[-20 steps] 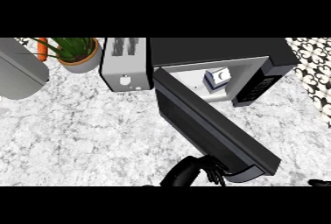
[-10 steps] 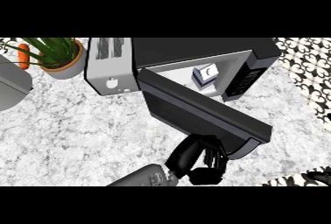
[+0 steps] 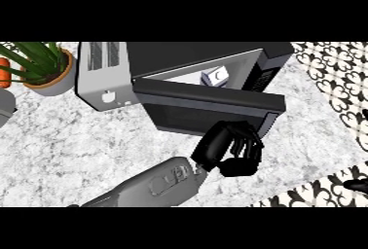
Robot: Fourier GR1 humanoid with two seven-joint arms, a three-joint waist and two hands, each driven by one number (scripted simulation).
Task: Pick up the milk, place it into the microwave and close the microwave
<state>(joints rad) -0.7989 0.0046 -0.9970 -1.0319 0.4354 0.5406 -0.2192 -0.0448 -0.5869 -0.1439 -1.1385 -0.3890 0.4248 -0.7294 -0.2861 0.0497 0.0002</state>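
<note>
Head view is showing the milk carton (image 3: 215,76) sitting inside the microwave (image 3: 208,58), toward the back of its cavity. The microwave door (image 3: 208,104) is standing partly open, leaving a wide gap along its top edge. The left hand (image 3: 229,146) is pressing its curled, empty fingers against the door's outer face, evidently to swing it closed. The right hand (image 3: 355,185) is barely showing at the edge, far right of the microwave; its fingers cannot be judged. Compared with half a second earlier, the door is angled much closer to the cavity.
</note>
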